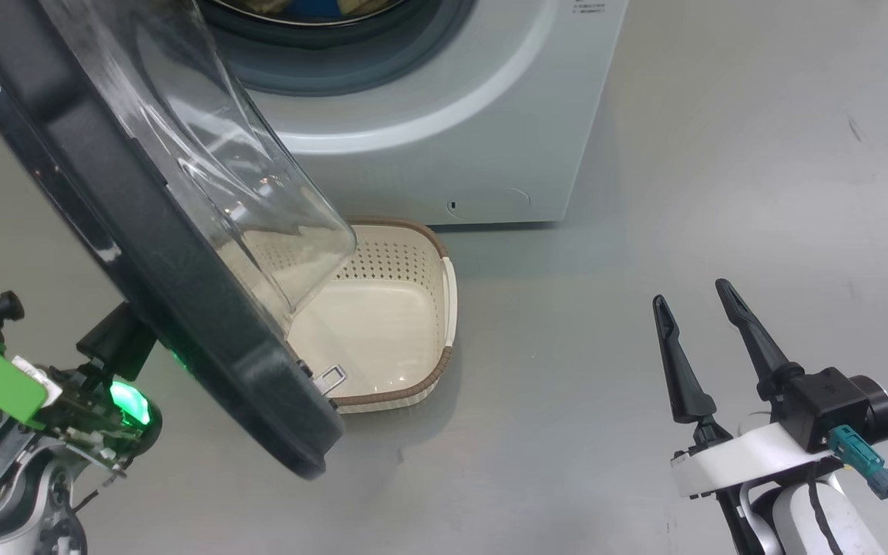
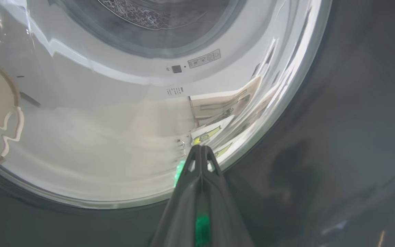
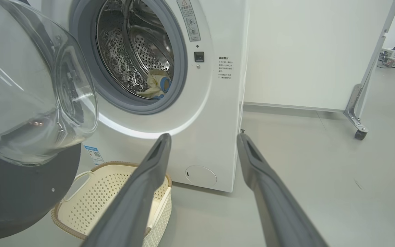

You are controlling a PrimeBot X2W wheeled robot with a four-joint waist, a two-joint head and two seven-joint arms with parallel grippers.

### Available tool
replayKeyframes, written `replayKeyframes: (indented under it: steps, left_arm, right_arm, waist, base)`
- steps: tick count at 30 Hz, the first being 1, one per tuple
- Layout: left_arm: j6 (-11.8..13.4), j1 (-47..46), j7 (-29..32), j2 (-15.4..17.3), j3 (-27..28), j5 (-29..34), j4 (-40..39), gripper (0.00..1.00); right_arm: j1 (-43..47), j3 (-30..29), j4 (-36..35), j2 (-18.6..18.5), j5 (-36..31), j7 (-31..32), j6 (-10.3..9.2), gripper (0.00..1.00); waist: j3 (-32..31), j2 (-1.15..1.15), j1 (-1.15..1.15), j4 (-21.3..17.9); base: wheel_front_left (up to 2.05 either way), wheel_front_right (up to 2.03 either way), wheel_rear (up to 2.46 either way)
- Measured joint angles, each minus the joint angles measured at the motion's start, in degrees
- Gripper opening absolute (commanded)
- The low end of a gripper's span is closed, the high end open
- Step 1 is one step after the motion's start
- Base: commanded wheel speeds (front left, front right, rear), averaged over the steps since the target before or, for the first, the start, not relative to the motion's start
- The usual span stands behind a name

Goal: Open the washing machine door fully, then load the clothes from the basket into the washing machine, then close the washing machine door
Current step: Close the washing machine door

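The washing machine door stands swung out, its glass bowl hanging over the basket. In the basket I see only bare cream plastic. My left gripper is shut, its tips against the door's outer face where the glass meets the black rim; in the head view its fingers are hidden behind the door. My right gripper is open and holds nothing, out to the right of the basket. In the right wrist view the clothes lie inside the steel drum of the washing machine, past the open right gripper.
Grey floor stretches right of the washing machine. In the right wrist view a white wall panel stands behind, with a castor leg at the far right. The basket sits under the door.
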Motion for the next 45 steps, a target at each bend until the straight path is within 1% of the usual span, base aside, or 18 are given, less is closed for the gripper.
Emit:
replayKeyframes:
  steps: [9,11,13,15,19,23,34,37,45]
  left_arm:
    - [0.0,-4.65,-2.13,-2.29,-0.23,0.54,0.13,0.0]
    - [-0.01,-5.95,-2.86,-2.91,-0.23,0.94,0.76,0.0]
    - [-0.01,-7.6,-3.53,-3.53,-0.51,2.63,1.41,0.0]
    - [-0.02,-8.81,-4.11,-3.77,-0.74,2.92,2.04,0.0]
    - [-0.04,-11.66,-6.32,-5.71,-0.18,3.05,3.94,0.0]
    - [-0.04,-14.39,-8.05,-6.59,0.24,3.67,5.73,0.0]
    - [-0.04,-22.59,-14.34,-7.84,2.4,7.24,9.61,0.0]
    - [-0.04,-25.19,-15.53,-7.84,2.69,7.86,10.59,0.0]
    - [-0.05,-30.47,-18.07,-8.08,3.74,10.91,12.81,0.0]
  right_arm:
    - [-2.25,0.23,0.14,0.68,0.44,-0.71,0.07,1.0]
    - [-2.33,0.27,0.23,0.87,0.44,-1.0,0.07,1.0]
    - [-3.18,0.55,0.42,1.23,0.49,-1.04,0.23,1.0]
    - [-3.86,0.63,0.41,1.38,0.49,-1.3,0.23,1.0]
    - [-4.75,0.85,0.46,1.56,0.51,-1.54,0.57,1.0]
    - [-5.99,1.48,0.64,1.72,0.51,-1.81,0.83,1.0]
    - [-8.71,1.59,1.12,2.09,0.62,-2.46,1.09,1.0]
    - [-9.65,1.6,1.18,2.24,0.66,-2.46,1.48,1.0]
    - [-10.84,1.6,2.46,2.96,1.08,-2.49,1.58,1.0]
  waist:
    - [2.96,0.0,0.0,-3.88]
    - [3.61,0.0,0.0,-4.76]
    - [4.59,0.0,0.0,-6.07]
    - [5.26,0.0,0.0,-6.93]
    - [6.71,0.0,0.0,-8.55]
    - [8.16,0.0,0.0,-10.18]
    - [12.38,0.0,0.01,-14.41]
    - [13.58,0.0,0.0,-15.44]
    - [16.2,0.0,0.0,-18.14]
  base:
    - [0.0,0.0,0.0]
    - [0.0,0.0,0.0]
    - [0.0,0.0,0.0]
    - [0.0,0.0,0.0]
    - [0.0,0.0,0.0]
    - [0.0,0.0,0.0]
    - [0.0,0.0,0.0]
    - [0.0,0.0,0.0]
    - [0.0,0.0,0.0]
